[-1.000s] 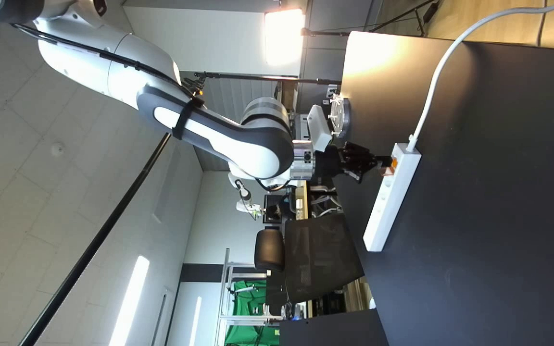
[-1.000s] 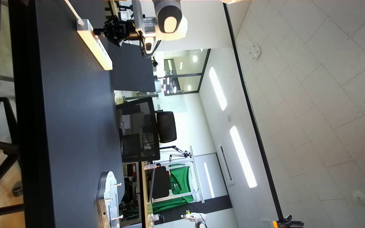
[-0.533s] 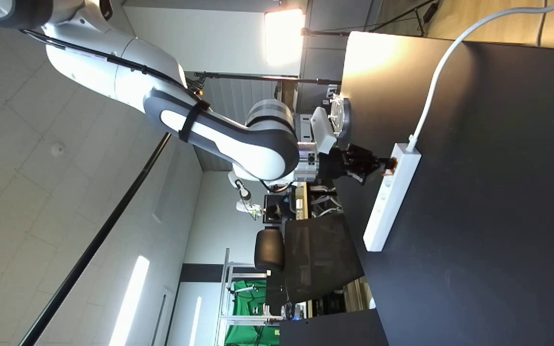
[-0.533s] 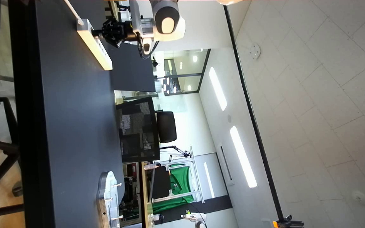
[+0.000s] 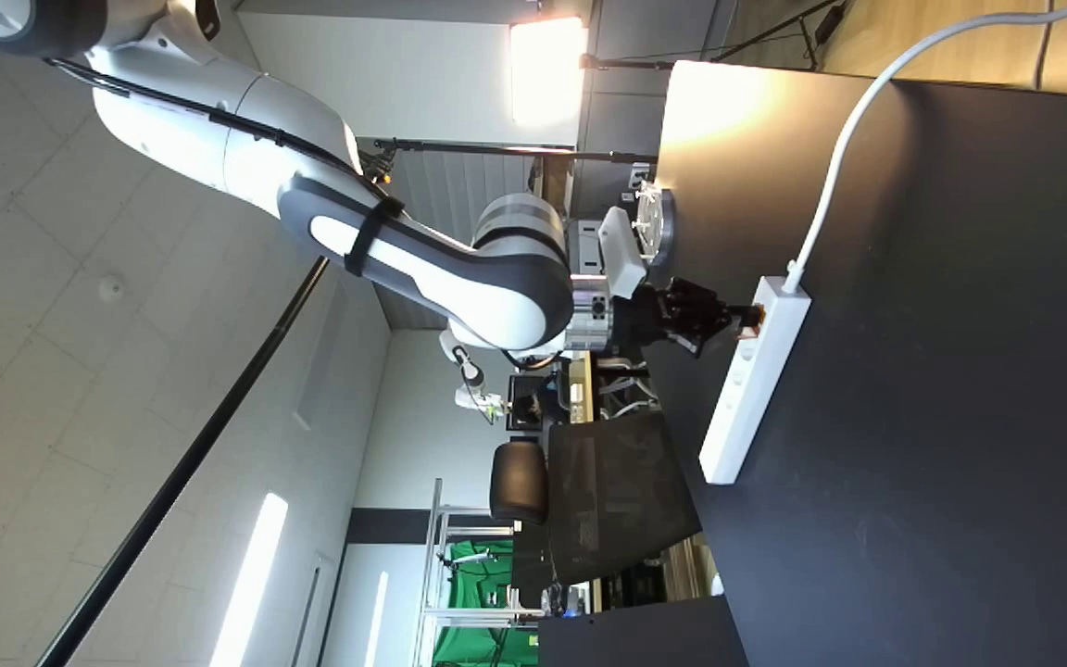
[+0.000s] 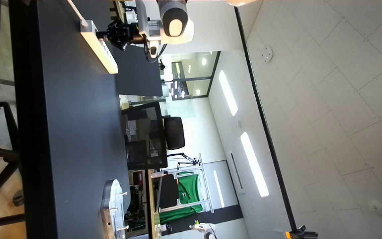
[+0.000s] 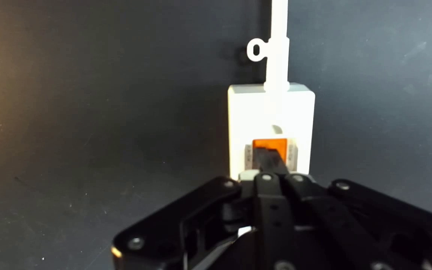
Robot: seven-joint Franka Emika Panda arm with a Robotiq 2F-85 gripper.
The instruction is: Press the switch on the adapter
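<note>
Strip (image 5: 756,384) lies on the dark table (image 5: 941,417), orange switch (image 7: 277,143) up, near the cable (image 7: 279,22) end. Gripper (image 7: 269,155) points down, fingers together, tips at the switch and hiding part of it in the wrist view (pressed or not: cannot tell).

In an exterior view, the lamp (image 5: 547,72) is overexposed, casting warm glare on the nearest desk (image 5: 922,398) corner. Ceiling lights (image 6: 254,164) clip to white in both exterior views. Wrist view: adapter (image 7: 270,112) washed out; cable (image 7: 278,45) shadow at left; end effector (image 7: 270,157) dark, slightly blurred.
</note>
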